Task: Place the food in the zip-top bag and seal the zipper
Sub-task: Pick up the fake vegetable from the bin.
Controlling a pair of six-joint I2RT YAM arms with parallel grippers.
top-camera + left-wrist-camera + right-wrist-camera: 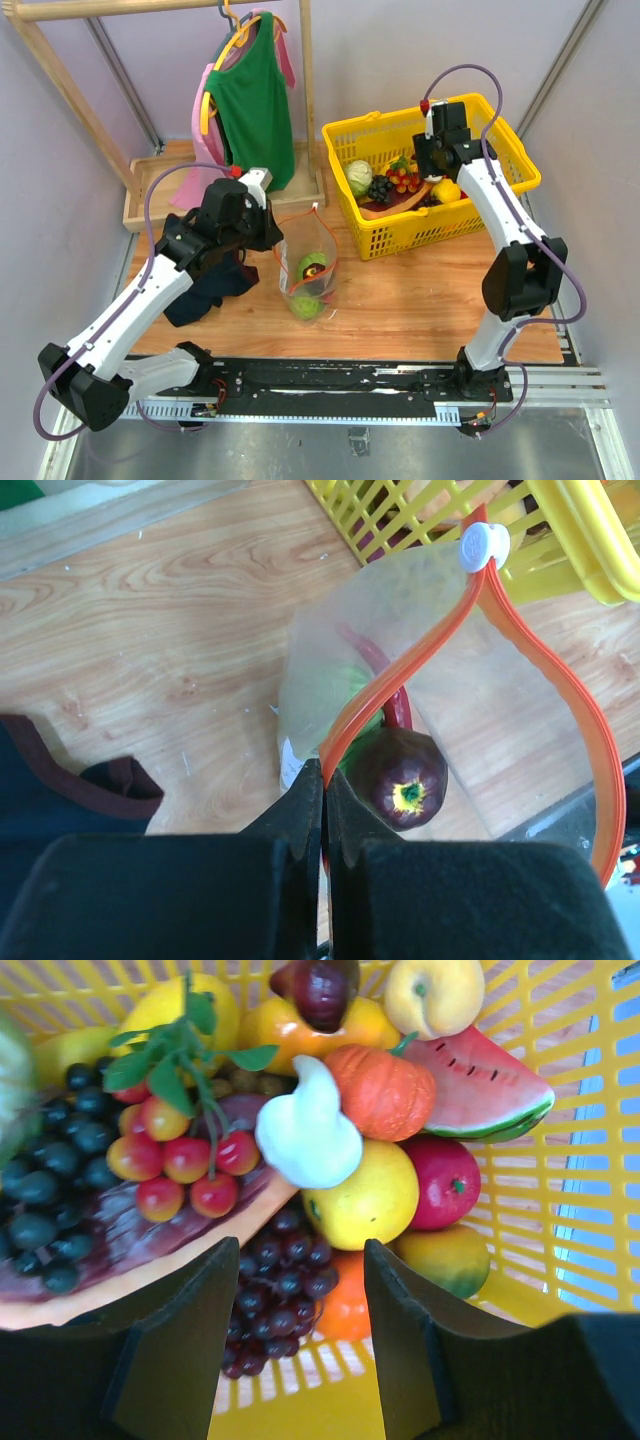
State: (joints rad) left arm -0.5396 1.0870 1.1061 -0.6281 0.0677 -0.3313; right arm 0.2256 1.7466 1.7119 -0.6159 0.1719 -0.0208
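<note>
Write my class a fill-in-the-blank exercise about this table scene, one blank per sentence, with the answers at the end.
1. The left gripper is pinched shut on the orange zipper of the clear ______.
2. The right gripper hangs open over fruit piled in the yellow ______.
3. Its mouth stands ______, with a dark red fruit inside.
4. A ______ top hangs on the rack.
Answers: bag; basket; open; green.

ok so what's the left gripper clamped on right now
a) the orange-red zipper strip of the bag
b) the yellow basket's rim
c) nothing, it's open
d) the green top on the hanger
a: in the left wrist view the left gripper is shut on the zipper at the mouth of the zip-top bag.
</note>
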